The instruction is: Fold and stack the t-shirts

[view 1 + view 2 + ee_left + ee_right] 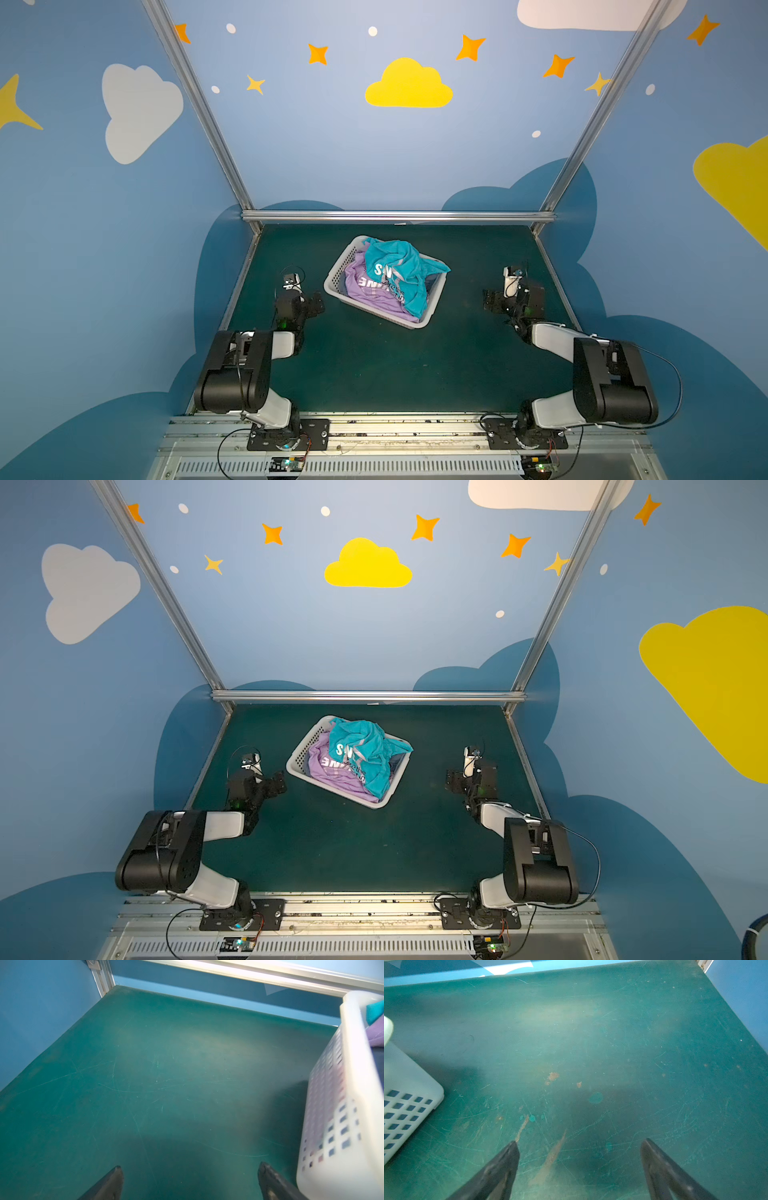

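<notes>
Two crumpled t-shirts lie in a white perforated basket (341,266) (303,746) at the back middle of the green table. The teal t-shirt (399,262) (365,742) is on top and drapes over the basket's right rim. The lavender t-shirt (370,291) (332,771) lies under it. My left gripper (297,297) (190,1166) hovers left of the basket, open and empty, with the basket wall (353,1105) close beside one finger. My right gripper (509,295) (580,1141) hovers right of the basket, open and empty over bare mat.
The scratched green table (374,365) runs to an aluminium rail (399,216) at the back and blue walls at both sides. In the right wrist view a basket corner (409,1076) shows at the side. Both arm bases stand at the front edge.
</notes>
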